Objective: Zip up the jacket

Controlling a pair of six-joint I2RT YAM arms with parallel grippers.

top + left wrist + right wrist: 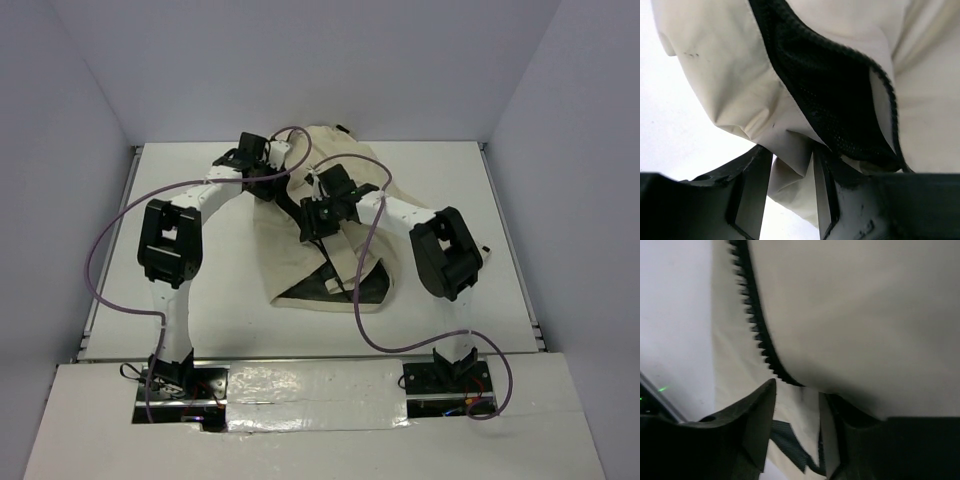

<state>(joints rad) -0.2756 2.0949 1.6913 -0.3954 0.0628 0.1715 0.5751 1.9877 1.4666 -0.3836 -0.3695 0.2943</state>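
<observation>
**A:** Where is the jacket [285, 255]?

**B:** Crumpled in the middle of the white worktop [450, 180], cream side up. Its near end gapes open on dark lining [312, 290].

**A:** And the right end effector [799, 390]?

**B:** Just beyond that, low on the cloth. The zipper [757, 330] teeth run into the gap between its fingers. Clenched or merely straddling, I cannot tell.

**A:** The left end effector [792, 155]?

**B:** Farther back, at the jacket's left edge. A cream fold sits between its fingers and seems to touch both, but I cannot tell whether it is gripped. Beyond it the jacket reaches the worktop's far edge
</observation>
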